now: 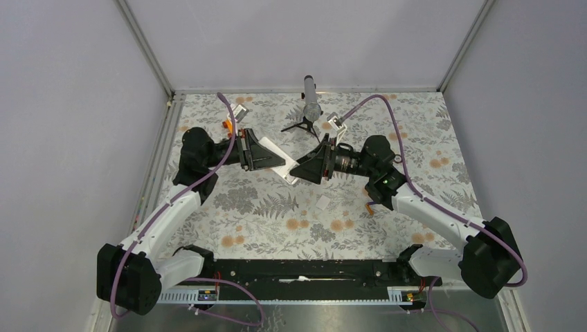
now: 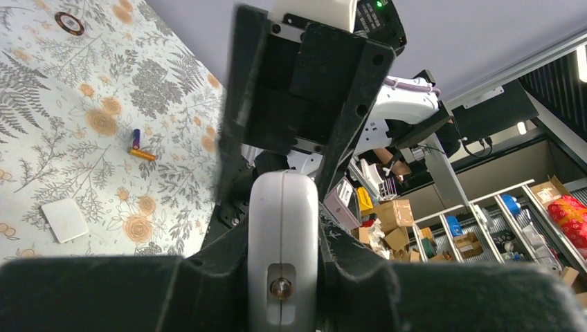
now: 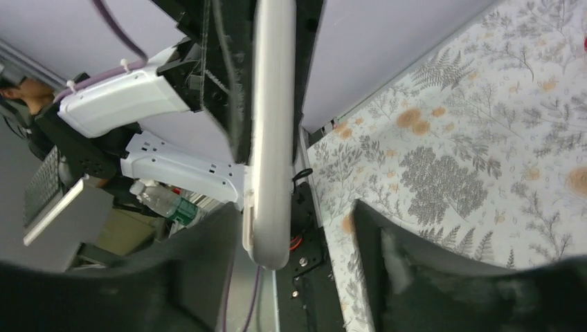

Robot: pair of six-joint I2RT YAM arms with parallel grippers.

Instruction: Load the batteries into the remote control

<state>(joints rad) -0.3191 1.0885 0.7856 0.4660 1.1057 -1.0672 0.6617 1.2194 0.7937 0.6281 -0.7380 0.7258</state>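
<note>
Nearest the arm bases, the orange battery [image 2: 142, 155] and blue battery [image 2: 136, 137] lie just beside each other on the flowered table [image 1: 263, 221], apart from a small white cover [image 1: 323, 203]. Farther back, the remote [image 1: 289, 174] hangs above the table. The left gripper [image 2: 282, 249] is clenched on one end. The right gripper [image 3: 297, 214] stands slack around the other end, with a gap beside one finger.

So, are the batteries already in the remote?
No, both batteries lie on the table, apart from the remote.
</note>
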